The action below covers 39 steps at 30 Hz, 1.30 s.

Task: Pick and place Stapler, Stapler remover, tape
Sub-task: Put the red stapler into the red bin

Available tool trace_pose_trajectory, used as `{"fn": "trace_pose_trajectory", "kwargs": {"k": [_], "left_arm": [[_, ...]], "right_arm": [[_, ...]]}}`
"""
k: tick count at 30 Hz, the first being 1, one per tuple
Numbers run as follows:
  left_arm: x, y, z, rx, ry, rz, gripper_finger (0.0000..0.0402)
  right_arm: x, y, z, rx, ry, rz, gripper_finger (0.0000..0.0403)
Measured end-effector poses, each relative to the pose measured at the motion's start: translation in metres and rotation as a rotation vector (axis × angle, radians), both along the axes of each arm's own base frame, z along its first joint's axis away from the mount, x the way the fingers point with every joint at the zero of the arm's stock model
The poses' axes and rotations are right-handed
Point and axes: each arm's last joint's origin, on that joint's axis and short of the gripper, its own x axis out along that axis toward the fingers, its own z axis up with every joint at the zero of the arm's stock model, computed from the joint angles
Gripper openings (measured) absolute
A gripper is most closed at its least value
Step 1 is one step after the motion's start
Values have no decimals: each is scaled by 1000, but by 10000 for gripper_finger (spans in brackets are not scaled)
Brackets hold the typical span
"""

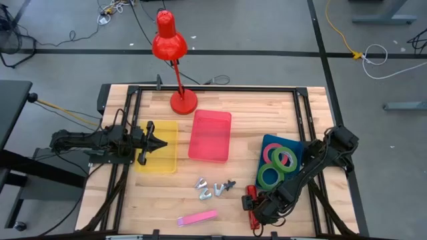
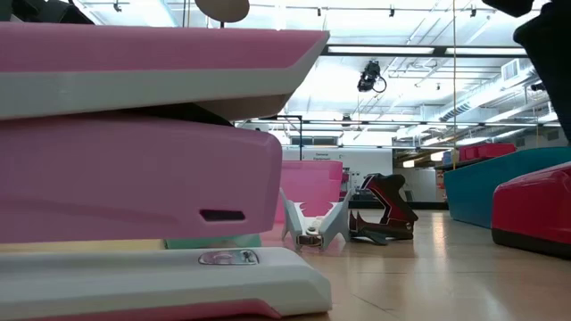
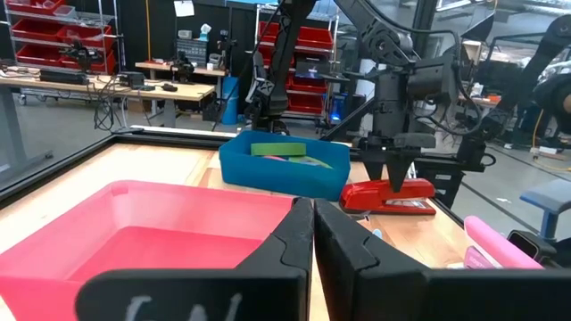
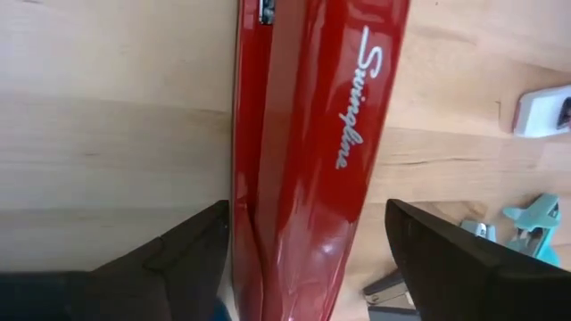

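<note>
Glossy red stapler [image 4: 308,160] lies on a matt, grained wooden table [image 4: 107,134].

The red stapler [image 4: 308,152], running down the middle of the right wrist frame, carries the brand "Swingline" in white script lettering along its top. No other text is legible.

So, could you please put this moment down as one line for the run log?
right gripper: jaws open astride red stapler on table | left gripper: shut, over yellow tray | tape: in blue tray
</note>
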Motion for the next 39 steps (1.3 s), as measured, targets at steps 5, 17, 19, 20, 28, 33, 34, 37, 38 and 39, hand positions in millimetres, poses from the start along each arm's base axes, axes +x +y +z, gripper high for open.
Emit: {"fn": "trace_pose_trajectory", "kwargs": {"k": [5,17,19,20,28,33,34,37,38,39], "left_arm": [[0,0,0,0,0,0,18],[0,0,0,0,0,0,18],[0,0,0,0,0,0,18],[0,0,0,0,0,0,18],[0,0,0,0,0,0,18],[0,0,0,0,0,0,18],[0,0,0,0,0,0,18],[0,0,0,0,0,0,18],[0,0,0,0,0,0,18],[0,0,0,0,0,0,18]], "right_arm": [[0,0,0,5,9,5,270],[-1,1,0,11,12,-2,108],[-1,1,0,13,14,-2,102],[-1,1,0,17,16,0,102],[-1,1,1,31,22,-13,109],[0,2,2,52,5,-18,107],[0,2,4,58,-2,-18,107],[3,5,11,108,-56,-28,106],[3,5,14,118,-74,-42,106],[3,4,18,128,-87,-55,106]]}}
